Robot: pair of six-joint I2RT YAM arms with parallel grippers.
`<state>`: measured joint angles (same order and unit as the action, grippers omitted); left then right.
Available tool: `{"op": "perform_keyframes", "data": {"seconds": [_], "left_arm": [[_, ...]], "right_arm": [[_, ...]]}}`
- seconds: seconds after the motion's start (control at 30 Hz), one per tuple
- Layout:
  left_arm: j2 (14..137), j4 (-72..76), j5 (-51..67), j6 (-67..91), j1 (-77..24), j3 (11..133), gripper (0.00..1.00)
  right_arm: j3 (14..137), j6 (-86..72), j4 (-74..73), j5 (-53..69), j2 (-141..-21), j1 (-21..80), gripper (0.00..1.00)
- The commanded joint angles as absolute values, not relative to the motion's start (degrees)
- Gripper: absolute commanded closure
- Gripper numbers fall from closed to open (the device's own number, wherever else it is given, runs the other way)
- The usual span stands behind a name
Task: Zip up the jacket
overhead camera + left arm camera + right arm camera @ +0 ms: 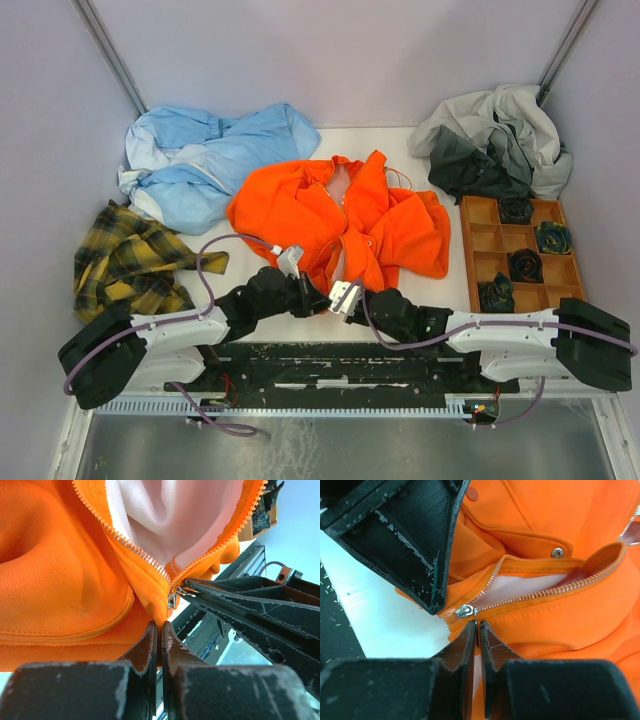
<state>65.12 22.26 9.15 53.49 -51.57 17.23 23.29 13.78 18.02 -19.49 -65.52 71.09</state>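
jacket (60, 580) hem clamped in left pincer (159, 626); right pincer (476, 626) seemingly pinches zipper pull (468, 612).

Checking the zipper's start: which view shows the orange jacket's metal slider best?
Right wrist: the small silver metal zipper slider on the bright orange fabric jacket sits sharp, unobstructed, just above the right tool. Left wrist shows it smaller, edge-on. In top external it cannot be made out.

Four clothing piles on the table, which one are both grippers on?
The orange jacket, centre: left gripper clamps its hem, right gripper its zipper pull. Blue garment, yellow plaid, grey heap lie untouched.
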Motion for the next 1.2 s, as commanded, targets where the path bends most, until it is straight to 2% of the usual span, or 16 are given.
{"op": "perform_keyframes", "data": {"seconds": [0.0,0.17,0.4,0.57,0.73,0.93,1.17], "left_arm": [[64.88,22.28,9.74,50.36,-52.03,19.47,0.97],[64.47,22.32,9.80,50.32,-51.95,19.45,0.97],[65.15,22.05,9.97,50.27,-51.99,18.91,0.97],[66.55,19.06,9.30,49.28,-53.84,19.29,0.97],[67.92,12.07,3.64,47.56,-58.16,20.99,0.97],[63.39,6.56,-3.00,48.60,-58.68,18.39,0.97],[58.68,0.13,-7.97,47.57,-58.70,19.06,0.97]], "right_arm": [[25.53,12.43,19.68,-17.40,-67.13,70.54,0.83],[24.41,12.18,20.79,-17.65,-67.55,69.86,0.83],[24.97,11.75,19.41,-17.79,-65.34,69.02,1.00],[28.85,10.74,14.33,-19.49,-64.29,67.34,1.00],[33.83,10.00,9.48,-20.86,-66.63,63.31,1.00],[37.62,8.57,6.44,-22.11,-67.35,56.89,1.00],[38.71,8.37,6.43,-13.76,-65.34,55.73,1.00]]}}
